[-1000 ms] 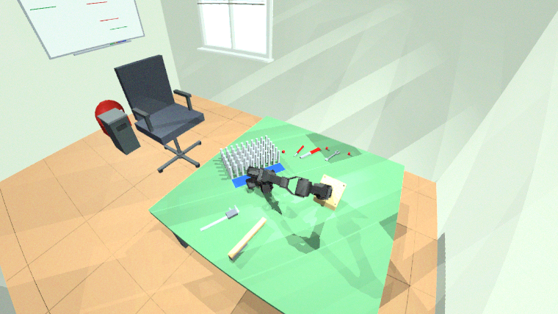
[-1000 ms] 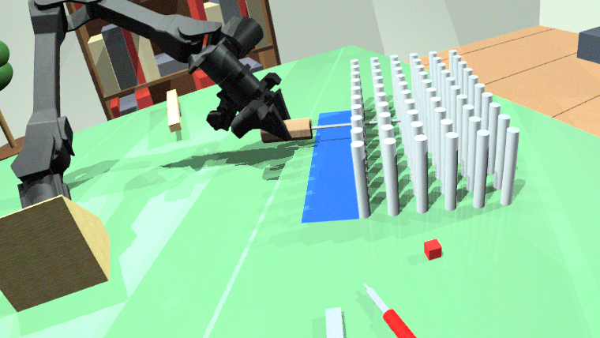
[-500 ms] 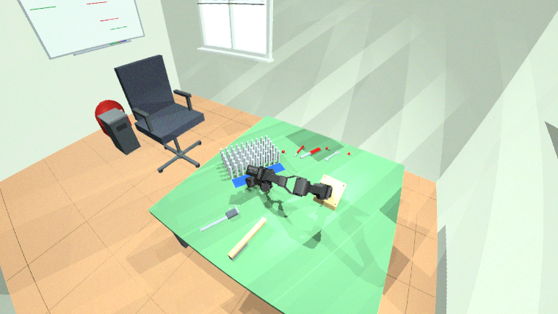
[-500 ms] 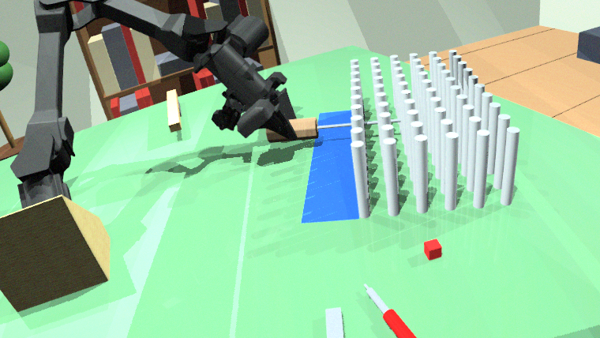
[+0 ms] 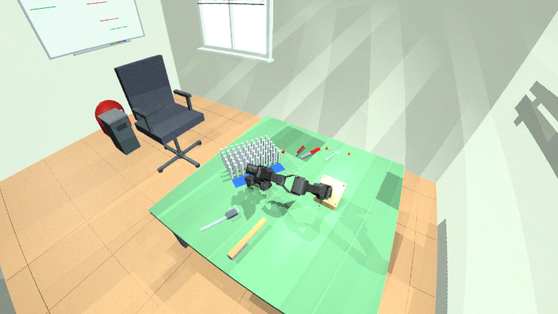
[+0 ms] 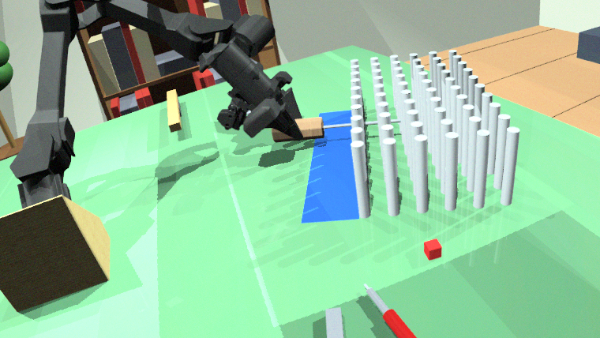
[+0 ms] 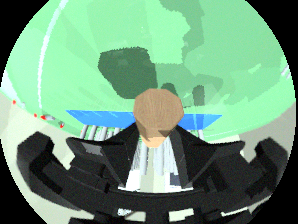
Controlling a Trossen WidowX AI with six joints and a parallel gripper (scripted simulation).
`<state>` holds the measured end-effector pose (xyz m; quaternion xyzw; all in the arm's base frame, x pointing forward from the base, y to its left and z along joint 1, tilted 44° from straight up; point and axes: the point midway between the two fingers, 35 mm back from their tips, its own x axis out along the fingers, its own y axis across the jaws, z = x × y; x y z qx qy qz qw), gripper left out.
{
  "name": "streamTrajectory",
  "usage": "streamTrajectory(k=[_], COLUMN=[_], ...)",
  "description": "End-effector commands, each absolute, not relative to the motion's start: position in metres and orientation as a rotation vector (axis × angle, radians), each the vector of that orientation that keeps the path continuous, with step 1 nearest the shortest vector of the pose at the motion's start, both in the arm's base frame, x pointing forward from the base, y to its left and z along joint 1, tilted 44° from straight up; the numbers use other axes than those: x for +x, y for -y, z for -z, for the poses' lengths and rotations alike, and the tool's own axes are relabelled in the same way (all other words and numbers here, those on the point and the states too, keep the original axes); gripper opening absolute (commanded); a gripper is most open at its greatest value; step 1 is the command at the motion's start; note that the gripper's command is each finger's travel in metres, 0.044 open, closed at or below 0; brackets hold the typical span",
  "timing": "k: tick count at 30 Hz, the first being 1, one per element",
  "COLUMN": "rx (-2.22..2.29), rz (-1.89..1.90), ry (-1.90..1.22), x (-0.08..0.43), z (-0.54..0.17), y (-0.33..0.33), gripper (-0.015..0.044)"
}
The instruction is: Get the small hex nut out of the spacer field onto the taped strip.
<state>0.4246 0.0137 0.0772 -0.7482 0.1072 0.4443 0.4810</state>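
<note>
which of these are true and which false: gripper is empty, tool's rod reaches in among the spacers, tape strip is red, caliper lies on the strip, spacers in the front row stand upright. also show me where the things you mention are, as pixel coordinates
The gripper (image 6: pixel 298 125) (image 7: pixel 154 123) is empty: false, it holds a wooden handle (image 6: pixel 313 127) (image 7: pixel 158 111).
The tool's rod (image 6: pixel 338 125) reaches in among the spacers: true.
The tape strip (image 6: pixel 333 180) (image 7: pixel 200 121) is red: false, blue.
The caliper (image 5: pixel 218 221) lies on the strip: false, it lies apart.
The front-row spacers (image 6: pixel 361 184) stand upright: true.
</note>
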Motion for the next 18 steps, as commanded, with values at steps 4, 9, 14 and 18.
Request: streamTrajectory(k=[4,9,14,18], rx=[-1.835,-1.836,-1.835,-1.833], rz=[-1.070,-1.070,-1.070,-1.071], ry=[-0.255,-0.255,-0.255,-0.258], x=[0.4307,0.4310,0.4317,0.4321], z=[-0.0789,-0.0787,-0.0752,-0.0708], y=[-0.0086,-0.0090,-0.0120,-0.0151], gripper=[0.0000,0.0000,0.0000,0.0000])
